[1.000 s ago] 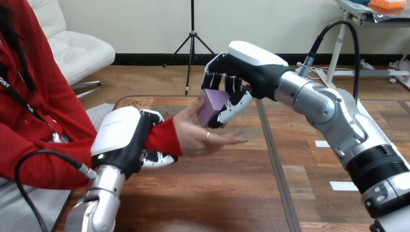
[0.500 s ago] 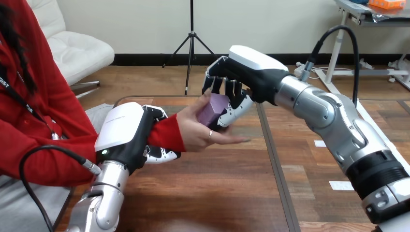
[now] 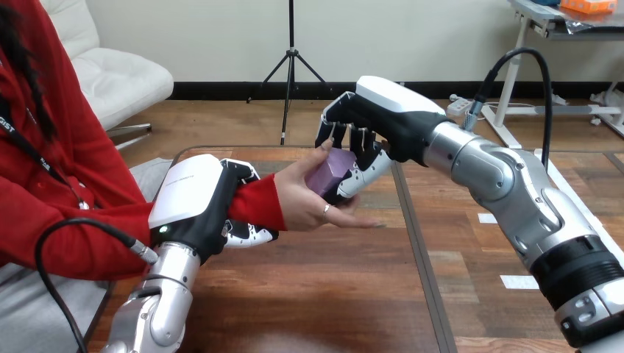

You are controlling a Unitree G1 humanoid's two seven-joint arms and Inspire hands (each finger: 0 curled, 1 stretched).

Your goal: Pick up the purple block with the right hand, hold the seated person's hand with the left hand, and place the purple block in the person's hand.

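Observation:
The purple block (image 3: pixel 329 170) rests in the person's hand (image 3: pixel 303 198), which lies palm up above the middle of the table. My right hand (image 3: pixel 371 125) reaches in from the right and its fingers and thumb still curl round the block from above. The person's thumb touches the block's far left edge. My left hand (image 3: pixel 193 202) is at the left, with its fingers wrapped round the person's forearm in the red sleeve (image 3: pixel 254 206), just behind the wrist.
The wooden table (image 3: pixel 331 294) has a dark seam (image 3: pixel 419 257) running front to back right of the hands. Two small white tape marks (image 3: pixel 521 281) lie on the table's right part.
My right hand and the block have shifted slightly right and down into the person's palm. My left hand has moved a little right with the person's forearm.

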